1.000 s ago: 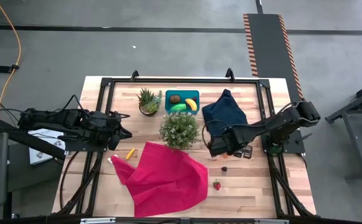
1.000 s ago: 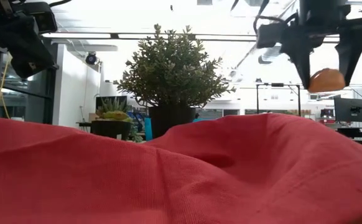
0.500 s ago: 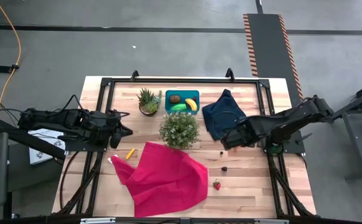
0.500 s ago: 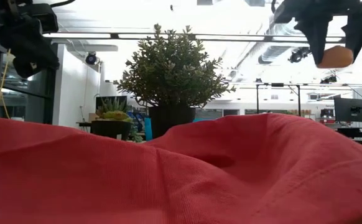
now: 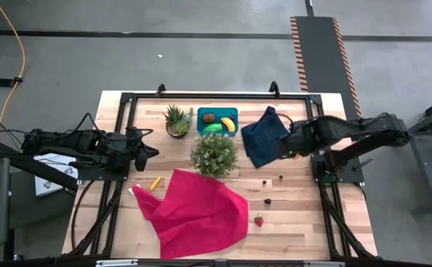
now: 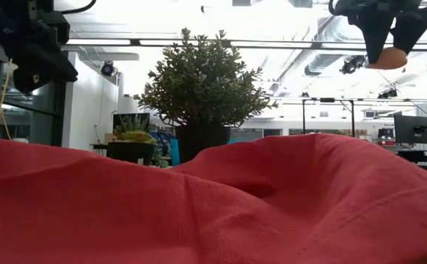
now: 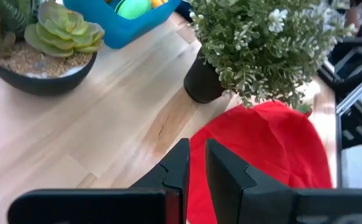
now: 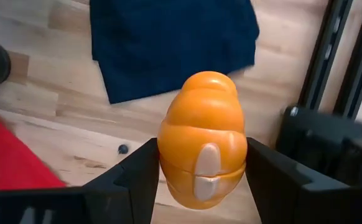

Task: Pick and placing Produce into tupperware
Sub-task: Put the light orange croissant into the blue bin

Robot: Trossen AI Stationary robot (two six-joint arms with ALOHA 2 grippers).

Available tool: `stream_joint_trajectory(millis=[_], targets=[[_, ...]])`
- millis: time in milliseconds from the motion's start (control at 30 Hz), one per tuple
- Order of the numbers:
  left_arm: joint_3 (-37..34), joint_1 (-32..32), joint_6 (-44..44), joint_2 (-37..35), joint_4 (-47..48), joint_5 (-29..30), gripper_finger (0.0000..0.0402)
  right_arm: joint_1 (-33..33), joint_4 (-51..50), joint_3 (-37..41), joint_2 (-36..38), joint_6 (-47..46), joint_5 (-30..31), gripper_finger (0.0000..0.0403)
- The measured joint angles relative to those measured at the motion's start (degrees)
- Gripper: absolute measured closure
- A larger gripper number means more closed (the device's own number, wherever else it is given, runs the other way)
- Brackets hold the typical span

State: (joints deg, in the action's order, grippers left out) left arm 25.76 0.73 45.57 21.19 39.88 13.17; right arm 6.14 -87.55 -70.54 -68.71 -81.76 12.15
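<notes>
Now we have the right gripper (image 8: 199, 171) clamped on the orange piece (image 8: 201, 140), raised above the navy cloth (image 5: 264, 137). We should carry it level to the tupperware (image 5: 217, 120), probably releasing low. Left gripper (image 7: 196, 162) waits nearly closed, empty.

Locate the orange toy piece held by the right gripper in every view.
High view: orange piece barely showing at the right gripper, beside the navy cloth.
Low view: top right, between dark fingers.
Left wrist view: not in it.
Right wrist view: centre, navy cloth behind.
</notes>
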Motion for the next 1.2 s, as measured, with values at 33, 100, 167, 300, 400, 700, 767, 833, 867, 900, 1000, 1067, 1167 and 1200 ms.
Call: stream_joint_trajectory(millis=[33, 100, 167, 300, 400, 700, 767, 833, 867, 900, 1000, 1067, 1167, 1200], targets=[[0.0, 0.0, 1.0, 0.0, 0.0, 0.0, 0.0362, -1.2, -0.1, 0.0, 0.8, 2.4, 0.1, 0.0210], [0.0, 0.0, 2.9, 0.0, 0.0, 0.0, 0.0362, -3.6, -0.1, 0.0, 2.3, 7.6, 0.1, 0.0210], [0.0, 0.0, 4.4, 0.0, 0.0, 0.0, 0.0362, -6.1, -0.1, 0.0, 3.7, 12.4, 0.1, 0.0210], [0.0, 0.0, 7.4, 0.0, 0.0, 0.0, 0.0362, -11.3, -0.1, 0.0, 5.7, 22.8, -0.2, 0.0210], [0.0, 0.0, 10.1, 0.0, 0.0, -0.6, 0.0362, -15.6, -0.1, 0.0, 6.4, 30.6, -1.4, 0.0210], [0.0, 0.0, 15.4, 0.0, -4.1, -2.2, 0.0362, -29.2, 2.5, 0.0, 6.4, 50.4, -3.6, 0.0210], [0.0, 0.0, 15.2, 0.0, -5.6, -2.0, 0.0362, -32.3, 4.2, 0.0, 6.4, 53.8, -4.4, 0.0210], [0.0, 0.0, 14.6, 0.0, -6.9, -1.5, 0.0362, -35.4, 6.1, 0.0, 6.4, 56.8, -5.4, 0.0210], [0.0, 0.0, 14.4, 0.0, -7.2, -1.2, 0.0362, -37.0, 6.8, 0.0, 6.4, 58.2, -6.0, 0.0210], [0.0, 0.0, 14.3, 0.0, -7.3, -0.9, 0.0362, -38.6, 7.6, 0.0, 6.4, 59.7, -7.0, 0.0210], [0.0, 0.0, 14.3, 0.0, -7.3, 0.2, 0.0362, -43.3, 9.0, 0.0, 5.6, 64.3, -9.4, 0.0210], [0.0, 0.0, 14.3, 0.0, -7.3, 0.8, 0.0362, -46.3, 9.2, 0.0, 4.4, 68.0, -10.7, 0.0210], [0.0, 0.0, 14.3, 0.0, -7.3, 1.5, 0.0362, -50.0, 9.3, 0.0, 1.4, 72.6, -12.4, 0.0210], [0.0, 0.0, 14.3, 0.0, -7.3, 1.5, 0.0362, -51.0, 9.6, 0.0, 0.4, 73.8, -12.8, 0.0210]])
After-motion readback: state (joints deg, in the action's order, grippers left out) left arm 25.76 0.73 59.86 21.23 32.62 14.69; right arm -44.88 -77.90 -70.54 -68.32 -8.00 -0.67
